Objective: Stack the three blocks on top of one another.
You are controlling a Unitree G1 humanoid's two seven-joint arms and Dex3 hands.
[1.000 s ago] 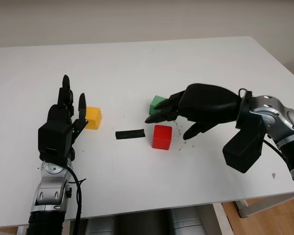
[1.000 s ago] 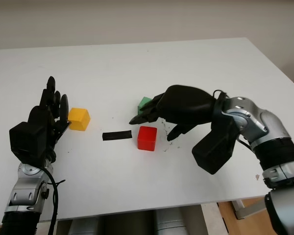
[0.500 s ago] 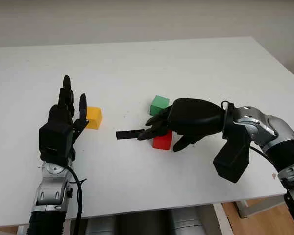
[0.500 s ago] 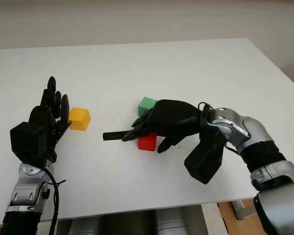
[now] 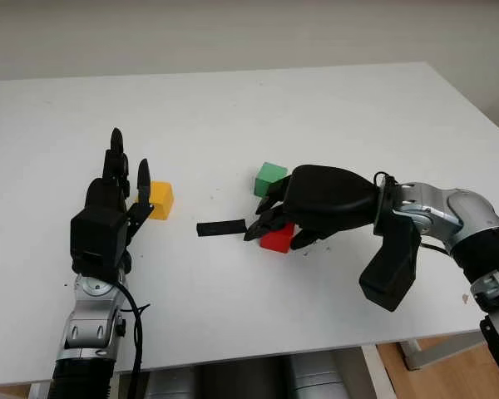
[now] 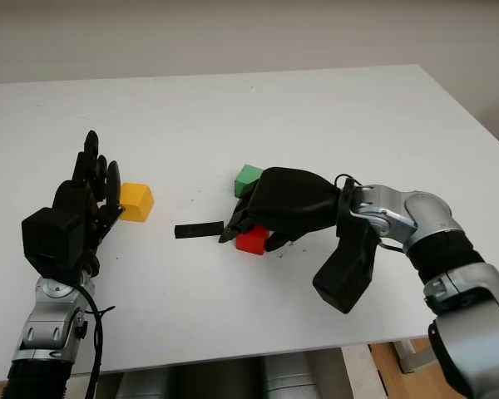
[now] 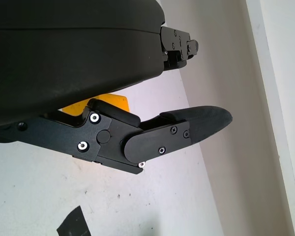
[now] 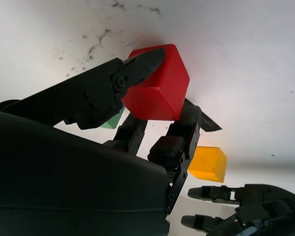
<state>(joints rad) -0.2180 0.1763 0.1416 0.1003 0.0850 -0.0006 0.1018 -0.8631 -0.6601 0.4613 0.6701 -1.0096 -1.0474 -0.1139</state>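
The red block (image 5: 277, 242) sits on the white table (image 5: 233, 108) near the middle, with my right hand (image 5: 270, 229) lowered over it. In the right wrist view the thumb (image 8: 137, 69) presses one face of the red block (image 8: 157, 91) and the other fingers (image 8: 179, 132) close on the opposite side. The green block (image 5: 270, 176) stands just behind the hand, apart from it. The yellow block (image 5: 160, 199) lies to the left. My left hand (image 5: 121, 179) is open and held upright just left of the yellow block (image 7: 101, 102), not touching it.
A short black strip (image 5: 219, 228) lies flat on the table between the yellow and red blocks, close to my right fingertips. The table's right edge (image 5: 482, 116) runs beside the right forearm.
My right hand moved from the green block down and left over the red block, and its fingers curled in around it. The left hand stayed almost still.
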